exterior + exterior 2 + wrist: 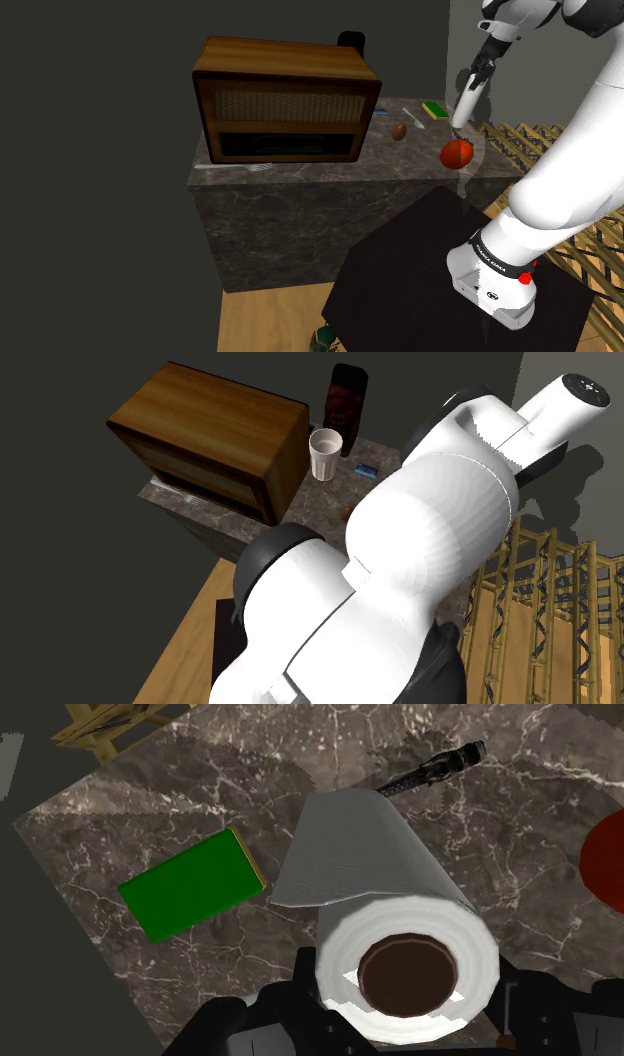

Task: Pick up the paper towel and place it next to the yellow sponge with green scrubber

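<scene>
surface: dark veined marble table [300, 178] against a grey wall, with a wooden lattice [535, 140] beyond its end at the shoulder view's right.
pincer: the pincer [405, 1004] is closed partway, one black finger on each flank of the paper towel [385, 874]. i read this as a firm clasp on the roll, with nothing else in it.
paper towel: white roll with a brown core, the core end facing the wrist camera and a loose sheet spread at its far end. in the shoulder view it hangs roughly upright under the hand, and i judge it clear of the table.
sponge: the sponge [190, 886] lies flat, green face up, with a yellow edge showing along one side. it is just beside the roll and apart from it.
why held so: the grip is across the sides near the upper end, which keeps the base free to be stood down.
neighbours: a slim dark tool [430, 767] lies beyond the roll. a red round thing [457, 153] sits near the table's front edge. a wooden box [285, 100] stands well apart.
stage: in my judgement the carry is nearly complete and the set-down remains.
next move: lower the roll onto bare marble beside the sponge, then open.
risk: the loose sheet may drape over the sponge, and a tilted release could topple the roll.
</scene>
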Robot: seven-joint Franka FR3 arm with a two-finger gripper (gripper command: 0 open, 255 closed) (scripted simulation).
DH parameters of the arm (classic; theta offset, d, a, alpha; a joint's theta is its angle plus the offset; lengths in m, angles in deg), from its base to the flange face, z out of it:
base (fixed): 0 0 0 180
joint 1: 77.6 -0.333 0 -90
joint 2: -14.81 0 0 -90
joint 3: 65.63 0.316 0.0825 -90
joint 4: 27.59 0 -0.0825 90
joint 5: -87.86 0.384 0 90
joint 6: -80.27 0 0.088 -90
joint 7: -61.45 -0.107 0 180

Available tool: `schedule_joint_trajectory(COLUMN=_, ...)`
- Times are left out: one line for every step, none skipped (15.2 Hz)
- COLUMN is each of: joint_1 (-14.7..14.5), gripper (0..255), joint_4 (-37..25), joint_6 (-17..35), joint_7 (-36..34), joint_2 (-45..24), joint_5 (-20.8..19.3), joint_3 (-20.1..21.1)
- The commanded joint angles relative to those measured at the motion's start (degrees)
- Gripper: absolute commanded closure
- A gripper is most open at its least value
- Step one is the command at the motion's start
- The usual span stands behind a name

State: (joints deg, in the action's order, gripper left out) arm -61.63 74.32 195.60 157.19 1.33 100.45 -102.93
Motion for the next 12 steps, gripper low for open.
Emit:
schedule_joint_trajectory(joint_1=0.13, gripper=255, joint_4=0.75, joint_6=1.23, joint_7=0.37, joint_2=-0.59, joint_5=0.5, joint_3=0.14)
schedule_joint_trajectory(joint_1=0.17, gripper=255, joint_4=1.24, joint_6=1.91, joint_7=0.55, joint_2=-0.84, joint_5=0.72, joint_3=0.21)
schedule_joint_trajectory(joint_1=0.21, gripper=255, joint_4=1.72, joint_6=2.58, joint_7=0.73, joint_2=-1.09, joint_5=0.96, joint_3=0.29)
schedule_joint_trajectory(joint_1=0.26, gripper=255, joint_4=2.19, joint_6=3.25, joint_7=0.92, joint_2=-1.36, joint_5=1.2, joint_3=0.37)
schedule_joint_trajectory(joint_1=0.32, gripper=255, joint_4=2.64, joint_6=3.91, joint_7=1.11, joint_2=-1.64, joint_5=1.46, joint_3=0.46)
schedule_joint_trajectory(joint_1=0.36, gripper=255, joint_4=2.96, joint_6=4.39, joint_7=1.26, joint_2=-1.86, joint_5=1.65, joint_3=0.52)
schedule_joint_trajectory(joint_1=0.36, gripper=255, joint_4=2.96, joint_6=4.39, joint_7=1.26, joint_2=-1.85, joint_5=1.65, joint_3=0.52)
schedule_joint_trajectory(joint_1=0.36, gripper=255, joint_4=2.96, joint_6=4.39, joint_7=1.26, joint_2=-1.86, joint_5=1.65, joint_3=0.52)
schedule_joint_trajectory(joint_1=0.36, gripper=255, joint_4=2.96, joint_6=4.39, joint_7=1.26, joint_2=-1.86, joint_5=1.65, joint_3=0.52)
schedule_joint_trajectory(joint_1=0.36, gripper=255, joint_4=2.96, joint_6=4.39, joint_7=1.26, joint_2=-1.86, joint_5=1.65, joint_3=0.52)
schedule_joint_trajectory(joint_1=0.36, gripper=255, joint_4=2.96, joint_6=4.39, joint_7=1.26, joint_2=-1.86, joint_5=1.65, joint_3=0.52)
schedule_joint_trajectory(joint_1=0.36, gripper=255, joint_4=2.96, joint_6=4.39, joint_7=1.26, joint_2=-1.86, joint_5=1.65, joint_3=0.52)
